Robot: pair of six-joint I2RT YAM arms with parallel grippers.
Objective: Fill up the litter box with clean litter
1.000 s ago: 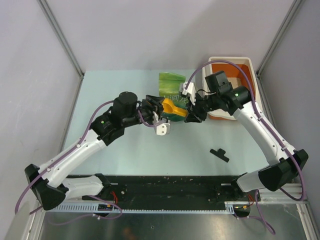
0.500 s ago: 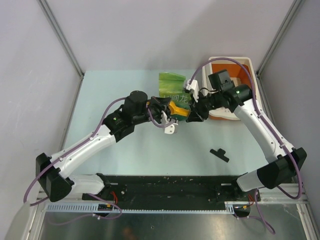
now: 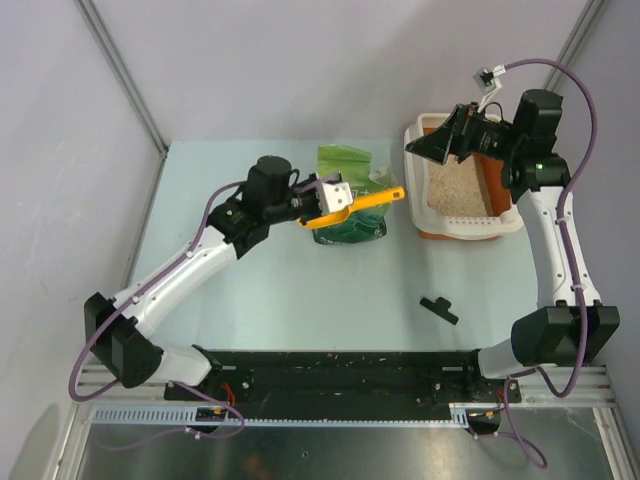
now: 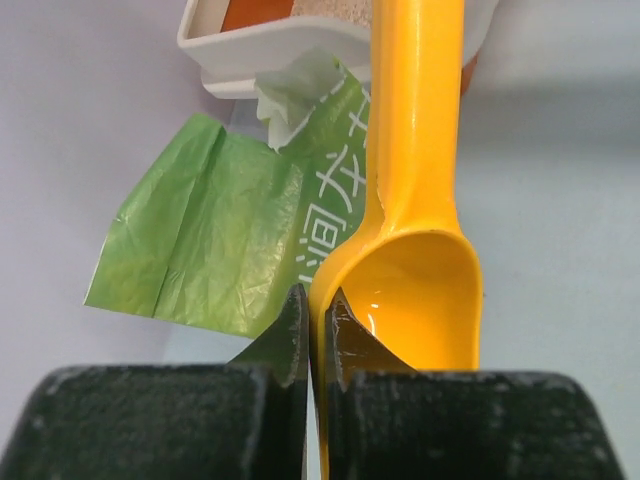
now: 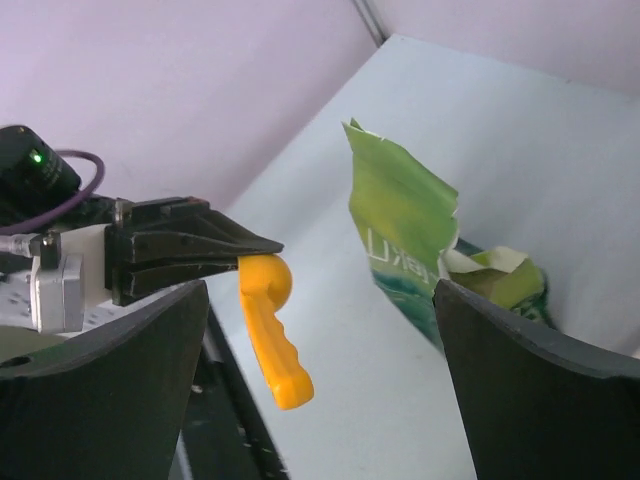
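The litter box (image 3: 510,222), orange with a white rim, stands at the back right and holds pale clean litter (image 3: 455,186). In the left wrist view its near corner (image 4: 262,60) and a strip of litter (image 4: 330,8) show at the top. My left gripper (image 3: 326,201) (image 4: 318,296) is shut on the bowl rim of a yellow scoop (image 3: 372,200) (image 4: 425,280). The empty scoop hangs over the green bag (image 3: 350,190) (image 4: 215,240), handle pointing at the box. My right gripper (image 3: 428,148) (image 5: 320,290) hangs open and empty above the box's left rim, looking at the scoop (image 5: 270,335).
The torn-open green bag (image 5: 400,215) stands upright on the pale table between the arms. A small black part (image 3: 439,309) lies on the table at the front right. Grey walls and metal posts close in the back and sides.
My right gripper opened, let go of the scoop and swung up and back over the litter box. The left gripper shut on the scoop's bowl and now carries it alone.
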